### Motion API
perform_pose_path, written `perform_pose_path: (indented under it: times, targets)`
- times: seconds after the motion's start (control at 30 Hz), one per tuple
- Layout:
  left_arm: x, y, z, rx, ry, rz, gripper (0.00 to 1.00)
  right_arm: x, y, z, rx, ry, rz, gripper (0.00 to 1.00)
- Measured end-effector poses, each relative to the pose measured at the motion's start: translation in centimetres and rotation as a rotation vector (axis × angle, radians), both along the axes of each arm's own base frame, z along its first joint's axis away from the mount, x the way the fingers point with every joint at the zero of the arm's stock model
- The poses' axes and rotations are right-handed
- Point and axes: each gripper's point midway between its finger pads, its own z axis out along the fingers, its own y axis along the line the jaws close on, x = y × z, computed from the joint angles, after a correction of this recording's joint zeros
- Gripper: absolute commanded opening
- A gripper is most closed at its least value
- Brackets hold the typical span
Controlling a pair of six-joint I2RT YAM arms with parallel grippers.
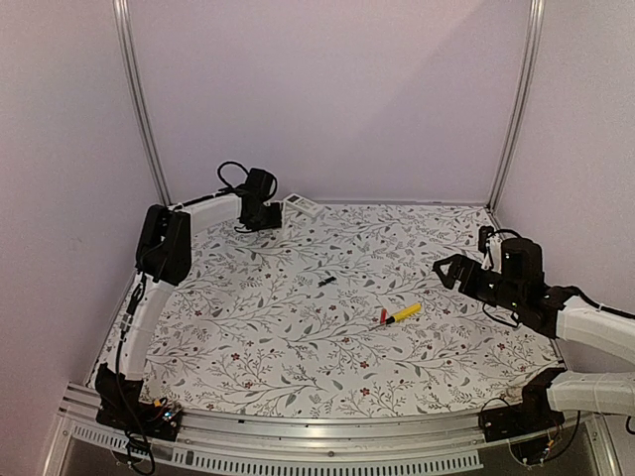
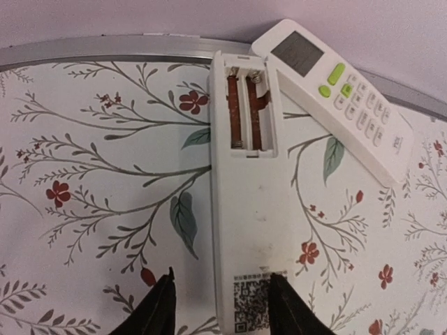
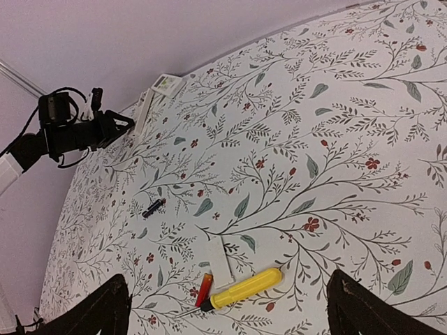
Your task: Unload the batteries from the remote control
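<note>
**Batteries out, remote lying open at the far edge**

Batteries are loose on the table [image 1: 248, 347], both of them. The dark cell [image 1: 326, 282] sits near the middle. The reddish cell [image 1: 383, 315] lies at about 4 o'clock from it, just beside the tip end of a yellow screwdriver [image 1: 405, 313]. A small flat white piece [image 3: 221, 259] lies near them (possibly the battery cover, though I cannot be sure).

The remote control [image 2: 248, 209] lies face down at about 11 o'clock on the table, close to the far edge. Its back compartment is uncovered and its 2 slots are bare, showing only contacts and brown lining. I judge the unloading itself done. A broader remote [image 2: 335, 98] lies face up just beside it, at 1 o'clock in the left wrist view.

The left gripper [image 2: 220, 307] hangs over the remote control's near end with its jaws partly apart. 1 finger stands clear of the left edge, so nothing looks clamped. That suits letting go of the body, or steadying it.

The right gripper [image 1: 454, 270], at 3 o'clock, has its jaws spread wide and holds nothing. It is well apart from the cells, probably to keep the middle free.
</note>
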Motion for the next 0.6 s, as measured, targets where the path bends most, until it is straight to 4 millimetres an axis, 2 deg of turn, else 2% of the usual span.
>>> perform_pose_path:
  times: [0.2, 0.6]
  targets:
    - [0.0, 0.0, 0.0, -0.018, 0.002, -0.002, 0.52, -0.5, -0.2, -0.9, 0.001, 0.02, -0.004, 0.96]
    - [0.8, -3.3, 1.3, -0.172, -0.048, -0.112, 0.53, -1.1, -0.6, -1.8, 0.006, 0.038, -0.015, 0.97]
